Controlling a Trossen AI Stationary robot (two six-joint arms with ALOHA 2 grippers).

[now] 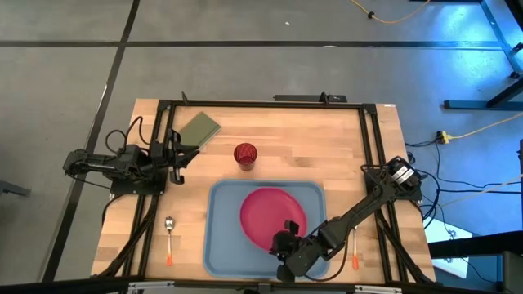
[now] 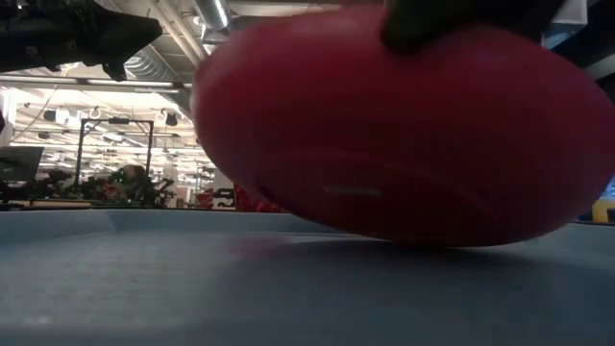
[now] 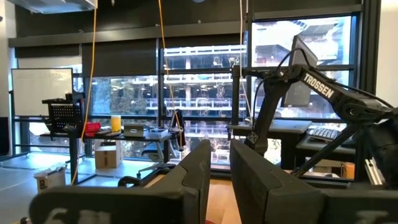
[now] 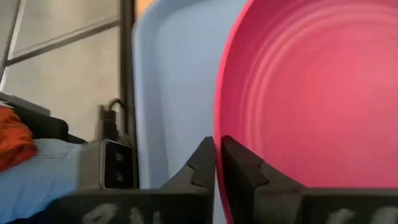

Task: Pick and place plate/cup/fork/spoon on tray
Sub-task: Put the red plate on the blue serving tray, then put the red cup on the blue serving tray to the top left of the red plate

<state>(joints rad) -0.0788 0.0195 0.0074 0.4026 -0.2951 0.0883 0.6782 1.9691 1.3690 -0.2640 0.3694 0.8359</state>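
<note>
One plate (image 1: 271, 216), one cup (image 1: 245, 153), one tray (image 1: 221, 245)

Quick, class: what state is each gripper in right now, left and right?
Left gripper: slightly open, holding nothing, parked near the table's left edge.
Right gripper: shut on the plate rim, over the tray.

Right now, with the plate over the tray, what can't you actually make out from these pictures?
- Whether the plate touches the tray: low view, its underside fills the upper right of the frame.
- The fork: high view, too small to show tines.
- The right gripper grips the plate's rim; how much rim is between the fingers is hidden.
</note>
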